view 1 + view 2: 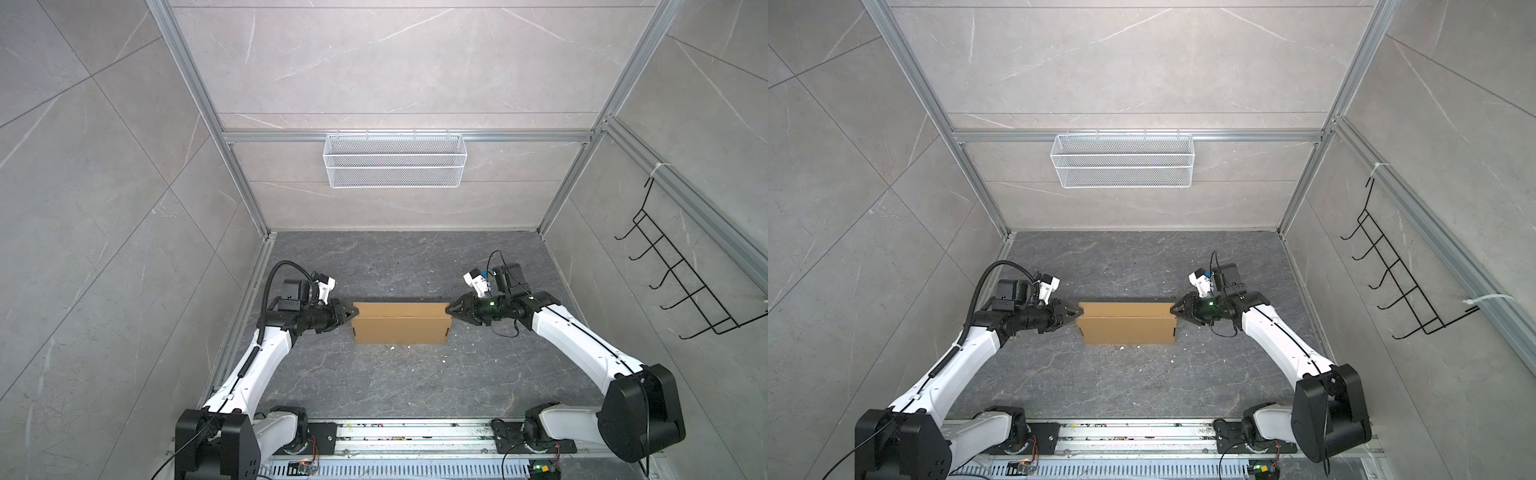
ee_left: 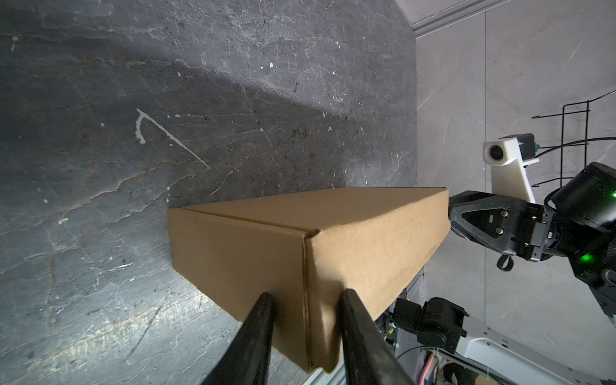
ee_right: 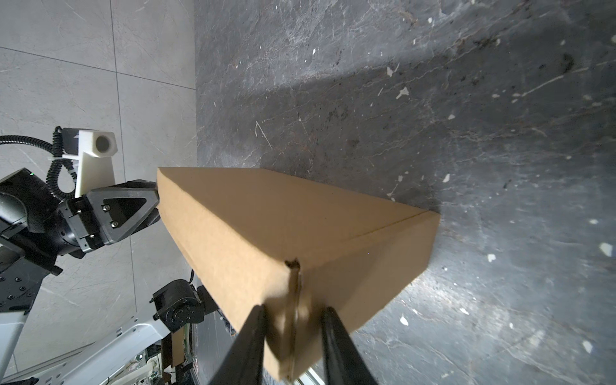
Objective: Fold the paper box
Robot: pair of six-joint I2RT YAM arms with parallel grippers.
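Grip confirmed at both ends: left gripper [image 2: 305,296] and right gripper [image 3: 293,308], jaws part-closed, each clamp an end of the paper box [image 1: 401,328], folded shut at mid-table [image 1: 395,266]. Judged light, stiff, crushable at creases.

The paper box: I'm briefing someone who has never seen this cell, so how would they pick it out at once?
Find the dark stone floor below the white wire basket on the back wall. At its middle is the paper box, held between the left hand and the right hand at its two ends. It is the only brown, plain cardboard thing there.
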